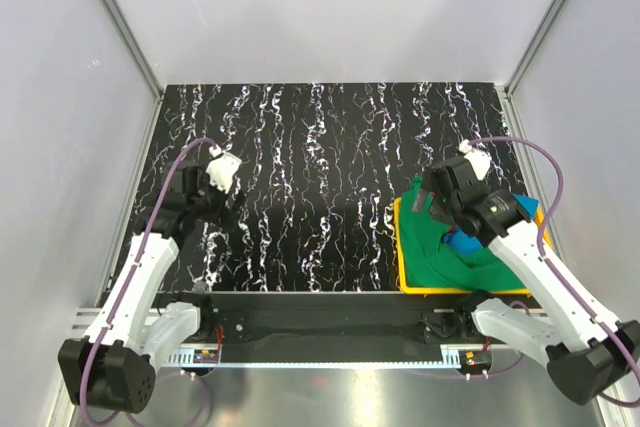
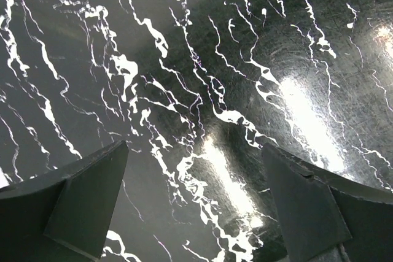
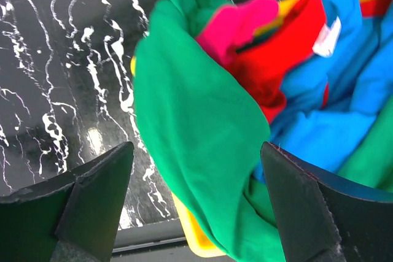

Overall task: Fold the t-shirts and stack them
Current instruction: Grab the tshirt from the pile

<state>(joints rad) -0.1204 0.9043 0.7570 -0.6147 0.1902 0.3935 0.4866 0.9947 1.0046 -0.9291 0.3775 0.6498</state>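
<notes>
Four soft plain cloth t-shirts lie crumpled together, unfolded, in a shallow yellow plastic tray at the right near corner of the black counter with its white marble-like veins. The green t-shirt lies on top and covers most of the heap. One broad fold of it spills over the tray's left rim toward the bare counter. In the right wrist view, the red t-shirt is bunched beside the green one, a small patch of the magenta-pink t-shirt peeks out at the far end, and the blue t-shirt fills the right side in loose wrinkles. A small white label shows where red meets blue. From above, mostly the green cloth is visible, with patches of blue and a little red.

The right arm reaches forward from its base and bends over the tray, with the right pincer above the left part of the heap. Its two dark fingers are spread wide, framing the green fold, and nothing is clamped between them.

The left arm is raised over the left side of the counter, well apart from the tray. The left pincer points down at bare marbled surface, spread wide and holding nothing.
</notes>
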